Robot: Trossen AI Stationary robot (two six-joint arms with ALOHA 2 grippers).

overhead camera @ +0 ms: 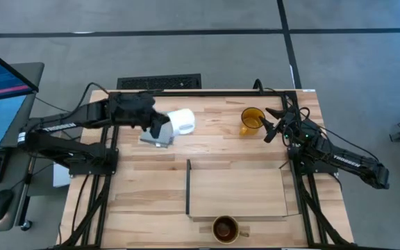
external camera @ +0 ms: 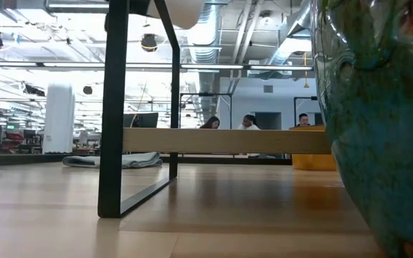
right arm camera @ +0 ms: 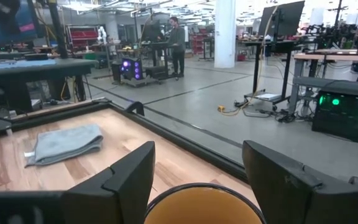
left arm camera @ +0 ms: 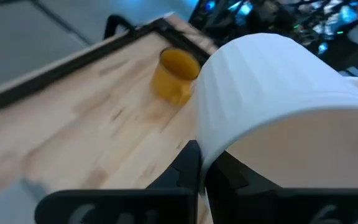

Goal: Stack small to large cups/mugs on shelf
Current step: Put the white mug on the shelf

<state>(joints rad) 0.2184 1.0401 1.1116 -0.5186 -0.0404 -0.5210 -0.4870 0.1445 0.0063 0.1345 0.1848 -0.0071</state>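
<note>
We see a grey-blue folded cloth (right arm camera: 63, 144) lying flat on the wooden table (overhead camera: 221, 149), near its far edge; beyond, a person (right arm camera: 176, 37) stands among workbenches.

Even, bright overhead light falls on the worktop (overhead camera: 228, 149) in the high view, with only soft shadows under the arms. In the low view, ceiling lamps blow out to white glare, and the ceramic mug (external camera: 386, 122) close to the lens is a blurred greenish mass. In the left wrist view the white mug (left arm camera: 272, 99) is soft and overexposed, and the yellow mug (left arm camera: 174, 74) beyond is blurred too.
</note>
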